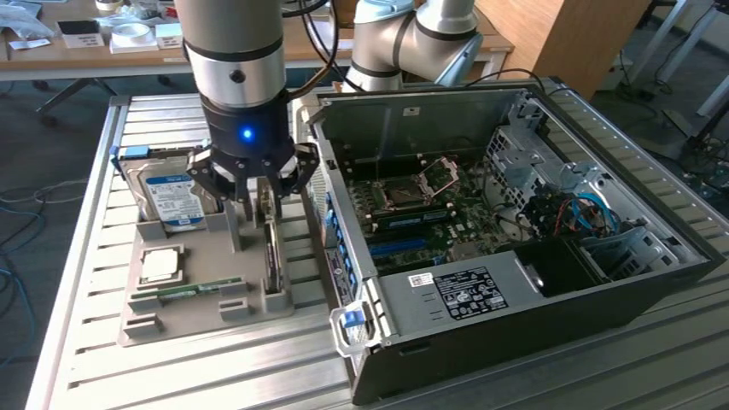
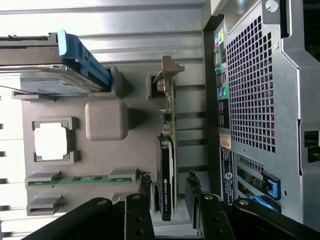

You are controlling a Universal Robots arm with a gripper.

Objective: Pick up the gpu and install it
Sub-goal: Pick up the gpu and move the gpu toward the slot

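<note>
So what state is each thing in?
gripper: open, straddling the gpu.
gpu: standing on edge in the grey holder, not gripped.
hard drive: upright in its slot.
processor chip: lying flat in its pocket.
memory stick: resting in its slot.
computer case: on its side, panel off.

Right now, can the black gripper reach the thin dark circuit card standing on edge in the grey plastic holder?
Likely yes: the gripper hangs just above the card, open fingers either side of its top edge. The silver hard drive and the computer case stand clear of it.
</note>
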